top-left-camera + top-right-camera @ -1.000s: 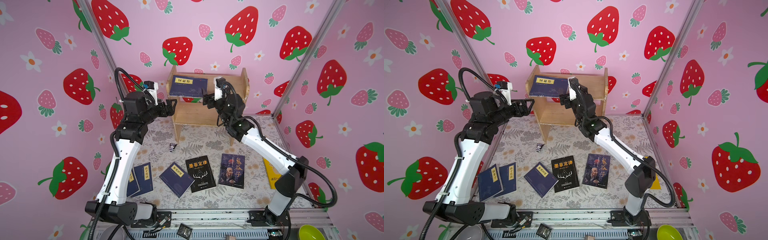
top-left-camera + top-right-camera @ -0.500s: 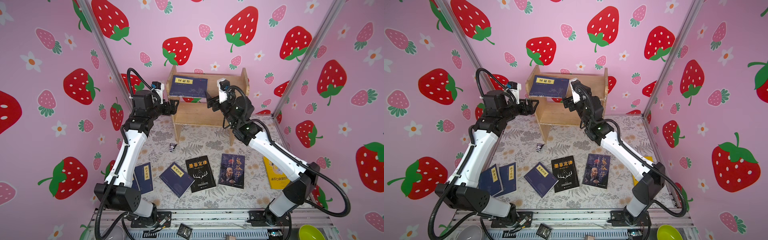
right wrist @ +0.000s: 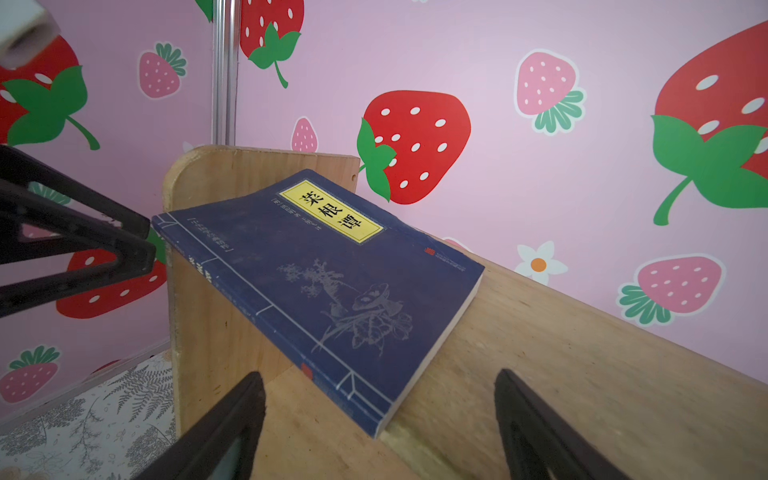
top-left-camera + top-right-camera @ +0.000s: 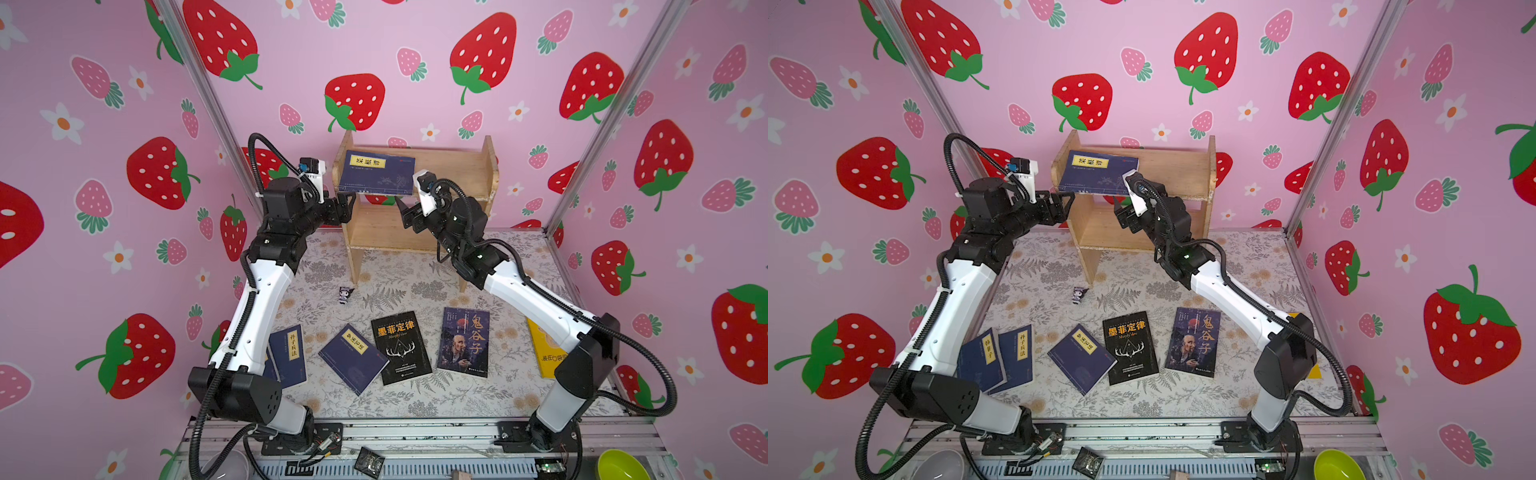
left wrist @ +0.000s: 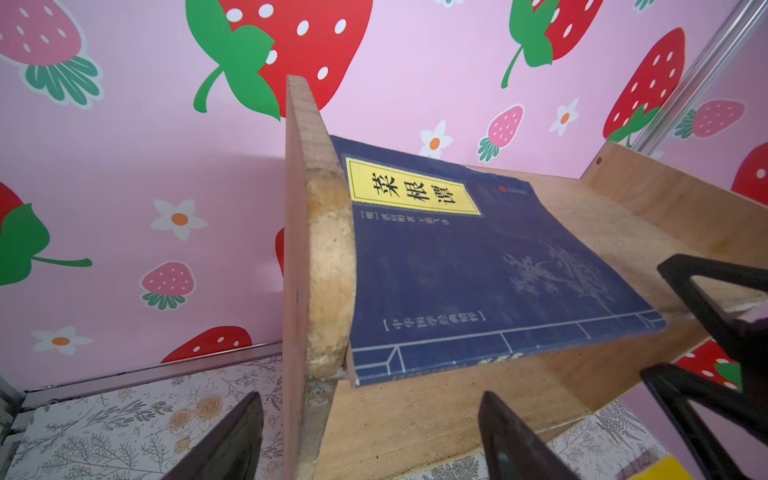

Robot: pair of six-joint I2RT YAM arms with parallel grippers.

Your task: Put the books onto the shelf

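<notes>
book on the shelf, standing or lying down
Lying down: the book rests cover up on the top tier of the shelf.

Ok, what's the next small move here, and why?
Probably keep the right tool up at the shelf, beside the navy book. It and the left tool stand open and empty, and the navy book lies flat on the top tier of the shelf.

Pink strawberry-print walls [image 4: 374, 37], grey floral tabletop mat [image 4: 415, 399], aluminium corner posts [image 4: 614, 116], soft even light
</notes>
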